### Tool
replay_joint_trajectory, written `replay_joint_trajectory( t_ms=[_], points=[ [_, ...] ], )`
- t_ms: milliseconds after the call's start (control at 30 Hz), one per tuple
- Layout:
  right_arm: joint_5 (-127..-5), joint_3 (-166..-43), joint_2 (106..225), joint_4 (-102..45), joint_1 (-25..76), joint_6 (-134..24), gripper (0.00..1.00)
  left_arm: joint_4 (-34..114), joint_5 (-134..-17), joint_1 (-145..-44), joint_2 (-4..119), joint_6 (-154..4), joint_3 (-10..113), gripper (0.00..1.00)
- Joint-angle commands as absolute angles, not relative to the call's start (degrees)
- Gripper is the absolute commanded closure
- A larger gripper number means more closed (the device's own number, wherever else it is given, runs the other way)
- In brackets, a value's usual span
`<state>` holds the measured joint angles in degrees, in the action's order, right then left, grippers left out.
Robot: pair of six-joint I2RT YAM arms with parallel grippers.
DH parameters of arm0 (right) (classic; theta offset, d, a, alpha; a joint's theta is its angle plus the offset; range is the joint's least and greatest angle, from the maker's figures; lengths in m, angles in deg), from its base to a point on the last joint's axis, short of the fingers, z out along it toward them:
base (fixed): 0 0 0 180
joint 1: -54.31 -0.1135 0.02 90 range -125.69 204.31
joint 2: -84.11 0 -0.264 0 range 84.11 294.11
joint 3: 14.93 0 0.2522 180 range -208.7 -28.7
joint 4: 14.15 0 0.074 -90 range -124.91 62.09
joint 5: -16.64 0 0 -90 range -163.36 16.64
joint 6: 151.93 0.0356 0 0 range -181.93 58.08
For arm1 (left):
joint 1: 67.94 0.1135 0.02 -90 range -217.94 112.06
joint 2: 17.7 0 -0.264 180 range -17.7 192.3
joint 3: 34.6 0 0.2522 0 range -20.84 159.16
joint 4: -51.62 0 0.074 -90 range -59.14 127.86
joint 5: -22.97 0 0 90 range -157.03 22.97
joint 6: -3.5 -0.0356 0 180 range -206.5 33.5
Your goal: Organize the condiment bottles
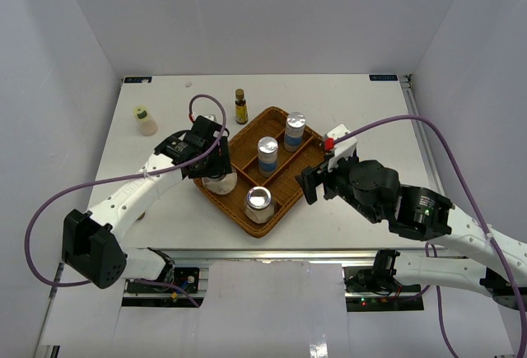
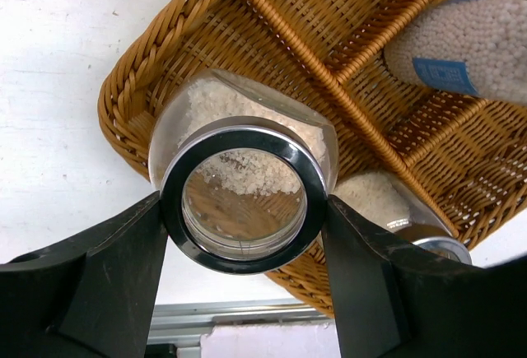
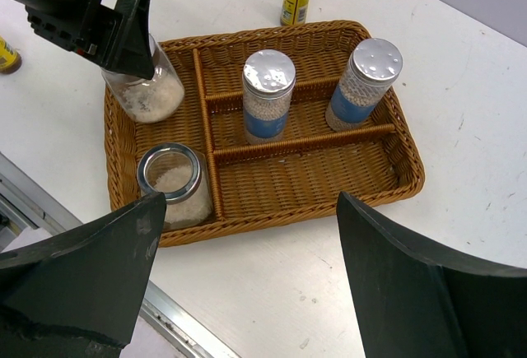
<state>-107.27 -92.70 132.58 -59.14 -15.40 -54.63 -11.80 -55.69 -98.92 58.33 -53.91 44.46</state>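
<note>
My left gripper [image 1: 211,160] is shut on the silver lid of a squat glass jar [image 1: 221,182] of white grains, which stands tilted in the near-left compartment of the woven tray [image 1: 306,169]. In the left wrist view the fingers clamp the lid [image 2: 244,197] from both sides. A second squat jar [image 1: 258,204] stands in the same compartment nearer me. Two blue-labelled cylinders [image 1: 268,155] [image 1: 295,130] stand in the tray's middle compartments. My right gripper [image 1: 317,181] hangs open and empty by the tray's right rim [image 3: 412,179].
A slim amber bottle [image 1: 241,107] stands on the table behind the tray. A small yellow-capped bottle [image 1: 146,121] stands at the far left. The tray's right-hand compartment [image 3: 305,179] holds nothing. The table's front edge rail [image 1: 272,253] runs just below the tray.
</note>
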Motion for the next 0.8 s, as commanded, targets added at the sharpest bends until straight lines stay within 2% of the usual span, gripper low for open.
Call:
replay_joint_trajectory(
  t_ms=[0,33,200,267,300,400,500,600,767],
  points=[
    [-107.7,-95.1,132.0,-58.8,-15.2,-53.9,0.10,-5.7,-54.8,-99.2,58.5,-52.5,43.3,0.78],
    [-107.7,-95.1,132.0,-58.7,-15.2,-53.9,0.10,-5.3,-55.2,-99.1,58.8,-52.5,43.0,0.74],
    [-107.8,-95.2,131.7,-58.8,-15.2,-53.9,0.10,-4.7,-55.3,-99.2,61.7,-52.5,43.2,0.70],
    [-107.9,-95.0,131.5,-58.8,-15.3,-53.9,0.10,-4.6,-55.1,-99.2,62.5,-52.5,43.3,0.64],
    [-108.0,-94.9,131.4,-58.8,-15.3,-54.0,0.10,-4.5,-55.0,-99.3,62.6,-52.4,43.5,0.58],
    [-108.2,-94.9,131.2,-59.1,-15.2,-54.0,0.10,-4.9,-54.6,-99.5,62.8,-52.3,44.0,0.25],
    [-108.4,-95.1,131.0,-59.1,-15.2,-54.3,0.10,-6.4,-54.1,-99.6,63.1,-52.1,45.0,0.07],
    [-108.6,-95.4,131.0,-59.0,-15.3,-54.8,0.10,-7.9,-53.3,-99.6,63.3,-51.5,46.8,0.02],
    [-108.6,-95.8,131.2,-59.1,-15.3,-55.0,0.10,-11.0,-50.0,-99.6,61.9,-48.5,50.1,0.02]
  ],
)
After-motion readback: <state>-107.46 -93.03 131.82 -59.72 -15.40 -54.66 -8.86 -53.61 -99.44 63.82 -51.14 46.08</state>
